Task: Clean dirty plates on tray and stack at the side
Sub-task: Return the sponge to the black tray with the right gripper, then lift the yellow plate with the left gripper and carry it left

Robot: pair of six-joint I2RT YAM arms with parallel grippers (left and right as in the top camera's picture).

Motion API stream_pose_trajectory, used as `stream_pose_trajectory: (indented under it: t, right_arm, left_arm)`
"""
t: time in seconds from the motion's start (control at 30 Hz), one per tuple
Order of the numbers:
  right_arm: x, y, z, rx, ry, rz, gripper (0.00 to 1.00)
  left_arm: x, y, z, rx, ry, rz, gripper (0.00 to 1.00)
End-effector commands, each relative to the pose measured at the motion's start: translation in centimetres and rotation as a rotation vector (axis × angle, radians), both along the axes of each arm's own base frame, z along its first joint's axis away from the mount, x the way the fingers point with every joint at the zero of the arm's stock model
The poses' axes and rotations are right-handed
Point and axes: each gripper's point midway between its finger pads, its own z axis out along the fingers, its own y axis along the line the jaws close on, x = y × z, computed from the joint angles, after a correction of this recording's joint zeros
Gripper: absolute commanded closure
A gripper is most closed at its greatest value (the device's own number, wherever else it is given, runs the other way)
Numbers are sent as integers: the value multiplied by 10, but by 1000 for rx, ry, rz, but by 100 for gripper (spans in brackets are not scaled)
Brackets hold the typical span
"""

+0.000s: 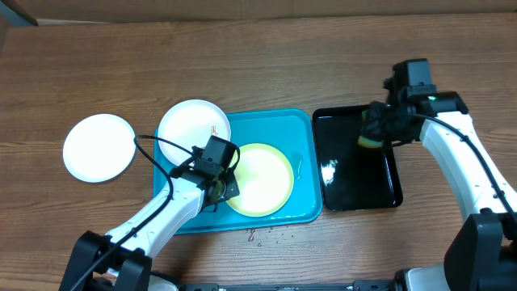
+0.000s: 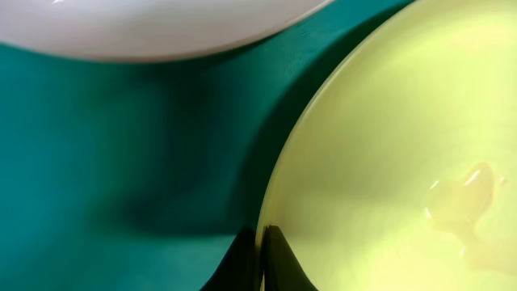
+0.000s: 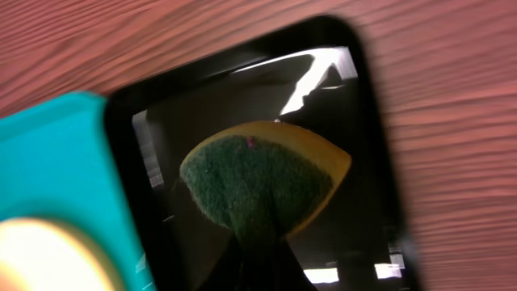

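**Risks** — my left tool (image 2: 262, 259) is clamped on the rim of the yellow-green plate (image 1: 262, 179). The hold is thin, so a wet rim could slip free. A tilt could spill the clear puddle (image 2: 462, 202) into the blue tray (image 1: 287, 129), or knock the white plate (image 1: 190, 128) just beside it.

My right tool (image 3: 252, 242) is clamped on the sponge (image 3: 250, 174), well apart from every plate.

**Contents**
- Blue tray: yellow-green plate lying flat; white plate with a thin reddish smear overlapping its far-left corner.
- Black tray (image 1: 363, 182): sponge over it — contact unclear.
- Surface (image 1: 266, 65): second white plate (image 1: 98, 147), left of the blue tray.
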Motion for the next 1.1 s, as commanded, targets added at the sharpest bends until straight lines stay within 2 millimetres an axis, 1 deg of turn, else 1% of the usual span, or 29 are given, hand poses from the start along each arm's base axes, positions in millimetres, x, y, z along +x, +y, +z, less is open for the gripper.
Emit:
stream_pose_trajectory:
  t: [0.0,0.1,0.33,0.43,0.5,0.57,0.73,0.87,0.9,1.0,1.03,1.07]
  right_arm:
    - [-4,-17,-13,-56,8,-11,96]
    - [-7,-17,-24,-64,9,16,95]
    - [-23,-16,-50,-63,51,23,94]
    - [-30,-7,-62,-15,59,40,94]
    - [-34,2,-67,31,54,86,94]
    - [-39,7,-74,53,57,109,93]
    - [-47,4,-88,38,64,103,83]
    - [-51,4,-92,38,73,103,71]
    - [-51,3,-92,38,75,103,65]
    - [-52,3,-92,38,77,103,33]
    - [-52,3,-92,38,77,103,19]
    - [-52,3,-92,38,77,103,3]
  left_arm:
    - [18,12,32,102,-94,-20,96]
    - [22,19,52,152,-121,-29,96]
    - [33,22,90,245,-194,-37,96]
    - [36,23,105,319,-230,-52,96]
    - [38,22,115,357,-254,-63,96]
    - [40,22,126,397,-281,-70,96]
    - [47,15,155,521,-373,-148,96]
    - [50,5,181,662,-461,-246,96]
    - [50,2,186,698,-479,-272,96]
    - [45,-9,204,810,-558,-322,96]
    - [43,-13,210,838,-586,-333,96]
    - [40,-19,218,875,-626,-343,96]
